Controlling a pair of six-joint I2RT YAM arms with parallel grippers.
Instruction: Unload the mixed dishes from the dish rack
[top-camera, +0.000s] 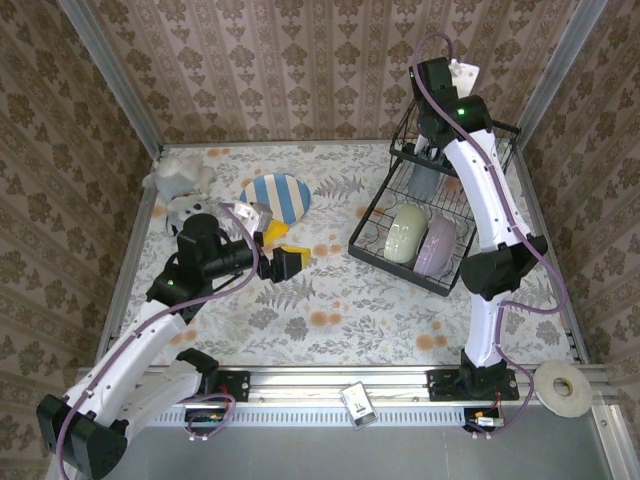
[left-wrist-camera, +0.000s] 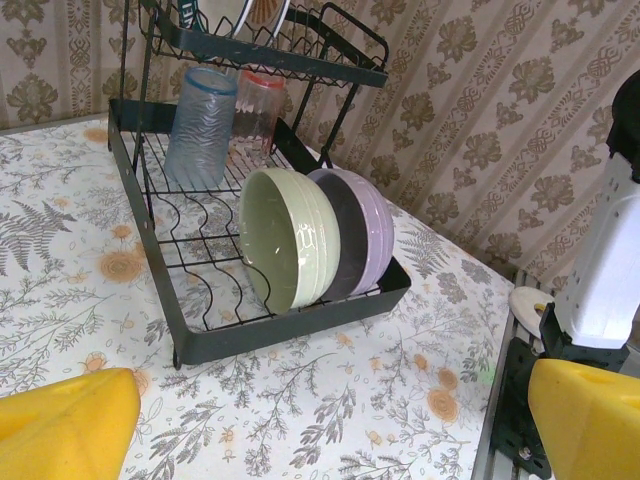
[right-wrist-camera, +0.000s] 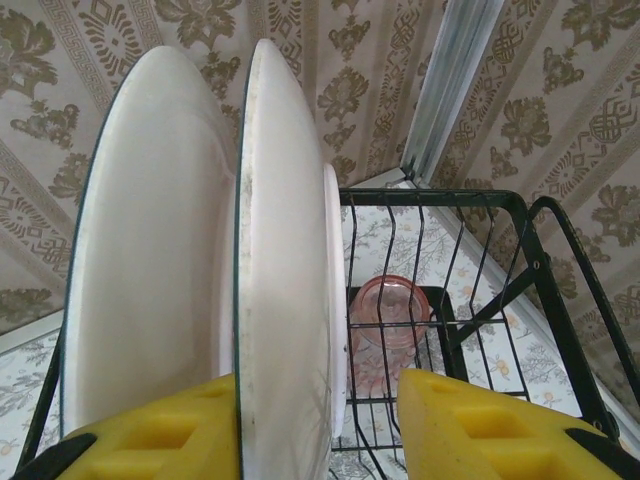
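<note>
Two white-backed plates (right-wrist-camera: 150, 250) stand upright on the dish rack (left-wrist-camera: 300, 330) upper shelf. The right gripper (right-wrist-camera: 315, 400) straddles the right-hand one, jaws spread, not pinching. Below sit two bowls, pale green bowl (left-wrist-camera: 285, 240) and lavender bowl (left-wrist-camera: 365, 235), and two cups, bluish cup (left-wrist-camera: 200, 125) and pink cup (left-wrist-camera: 258, 115). The left gripper (left-wrist-camera: 330, 430) hangs wide apart, empty.

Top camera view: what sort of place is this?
Probably a staged robot test cell, not a kitchen: damask-wallpapered panels enclose a floral-cloth table holding a black wire dish rack, white arms bolted at its edge.
</note>
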